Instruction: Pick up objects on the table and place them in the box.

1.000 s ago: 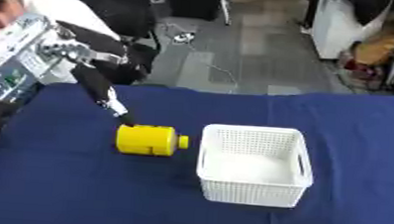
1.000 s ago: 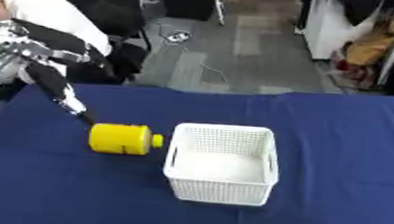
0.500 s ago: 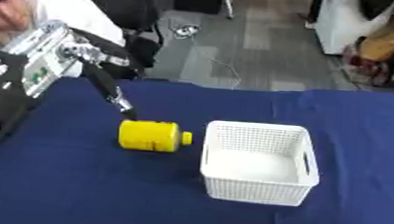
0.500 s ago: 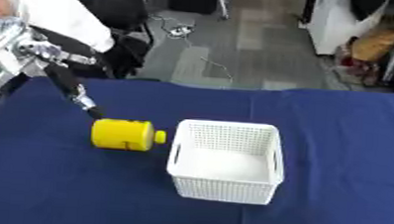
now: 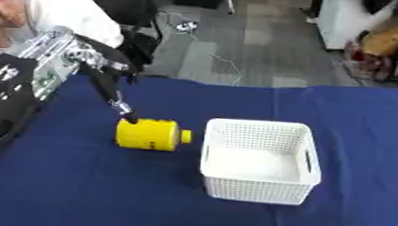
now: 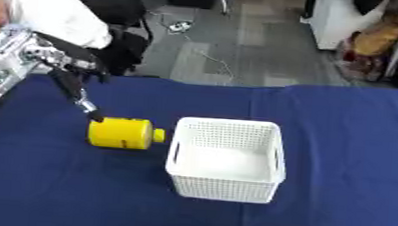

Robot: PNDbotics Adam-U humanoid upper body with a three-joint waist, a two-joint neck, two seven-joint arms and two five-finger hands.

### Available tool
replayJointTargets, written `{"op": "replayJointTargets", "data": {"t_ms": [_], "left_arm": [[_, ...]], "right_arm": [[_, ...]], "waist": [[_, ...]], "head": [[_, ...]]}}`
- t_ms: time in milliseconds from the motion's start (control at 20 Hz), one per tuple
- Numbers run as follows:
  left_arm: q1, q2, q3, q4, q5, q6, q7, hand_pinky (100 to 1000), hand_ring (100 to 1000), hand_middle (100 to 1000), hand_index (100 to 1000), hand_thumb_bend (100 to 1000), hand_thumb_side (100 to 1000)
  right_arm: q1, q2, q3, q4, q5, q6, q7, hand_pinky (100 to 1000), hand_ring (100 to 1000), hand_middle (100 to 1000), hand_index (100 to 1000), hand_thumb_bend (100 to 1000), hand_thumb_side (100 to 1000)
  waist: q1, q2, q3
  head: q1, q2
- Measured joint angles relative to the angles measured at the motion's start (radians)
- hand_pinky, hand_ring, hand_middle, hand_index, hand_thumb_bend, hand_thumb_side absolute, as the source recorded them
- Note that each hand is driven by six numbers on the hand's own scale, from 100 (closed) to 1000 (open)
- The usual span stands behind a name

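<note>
A yellow cylinder with a small knob lies on its side on the blue table, knob pointing right toward a white lattice box. The box stands just right of it, and nothing shows inside. My left hand reaches in from the upper left. Its straight dark fingers slant down, and the tip is at the cylinder's upper left edge. I cannot tell whether it touches. The hand holds nothing. My right hand shows in no view.
The table's far edge runs just behind the hand, with grey floor and cables beyond. My black left forearm covers the table's left side. Open blue cloth lies in front of and right of the box.
My left hand has come down and to the right, so its fingertip now sits at the cylinder's upper left edge. The cylinder and the box have stayed put.
</note>
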Motion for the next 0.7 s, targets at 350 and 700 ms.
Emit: {"op": "replayJointTargets", "data": {"t_ms": [350, 700], "left_arm": [[-0.009, -0.01, -0.012, 0.028, -0.021, -0.012, 0.012, 726, 725, 855, 927, 950, 660], [-0.01, -0.017, -0.03, 0.039, -0.024, -0.022, 0.022, 724, 724, 852, 928, 953, 666]], "right_arm": [[-0.008, 0.001, 0.0, 0.0, -0.004, 0.0, 0.001, 310, 393, 472, 577, 248, 877], [-0.013, 0.008, 0.0, 0.0, -0.007, 0.0, 0.002, 310, 393, 471, 577, 247, 877]], "waist": [[0.0, 0.007, -0.009], [0.0, 0.016, -0.013]], "head": [[0.0, -0.001], [0.0, -0.006]]}}
